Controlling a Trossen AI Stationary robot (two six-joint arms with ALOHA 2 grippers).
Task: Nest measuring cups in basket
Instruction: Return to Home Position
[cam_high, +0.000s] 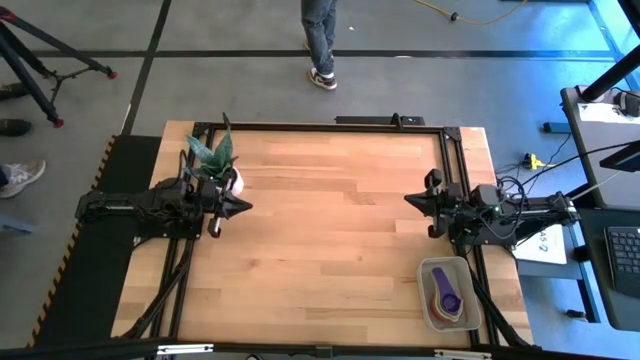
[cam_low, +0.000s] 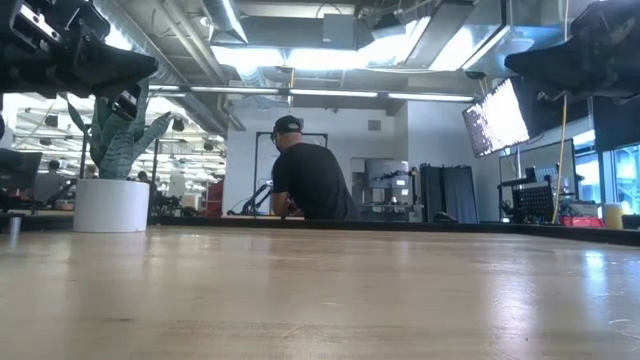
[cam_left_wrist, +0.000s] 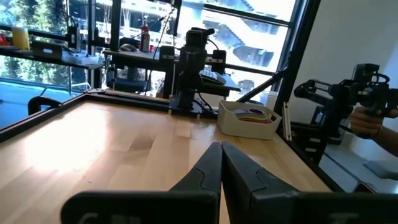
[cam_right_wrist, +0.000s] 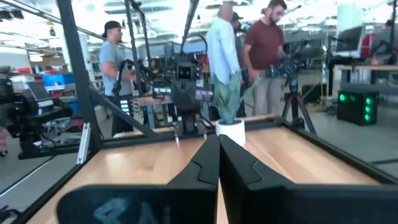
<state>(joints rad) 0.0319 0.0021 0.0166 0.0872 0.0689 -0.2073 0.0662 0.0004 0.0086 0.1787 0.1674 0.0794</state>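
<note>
Plastic measuring cups (cam_high: 447, 292) sit nested in the basket (cam_high: 428, 300), lower right of the high view, with both arms at the worktop's sides.
Left tool (cam_high: 245, 206) and right tool (cam_high: 409, 200) are closed and empty. Risk is slight: the left arm, just beside the plant pot (cam_high: 236, 181), could tip it if swung upward in frame.

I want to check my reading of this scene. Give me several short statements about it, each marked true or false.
1. The cups lie inside the basket. True.
2. The basket stands beside the pot. False: the pot is by the left hand; the basket is far off, nearer the right hand.
3. The left hand holds a cup. False: it is shut and empty.
4. The right hand is shut and apart from the basket. True.
</note>
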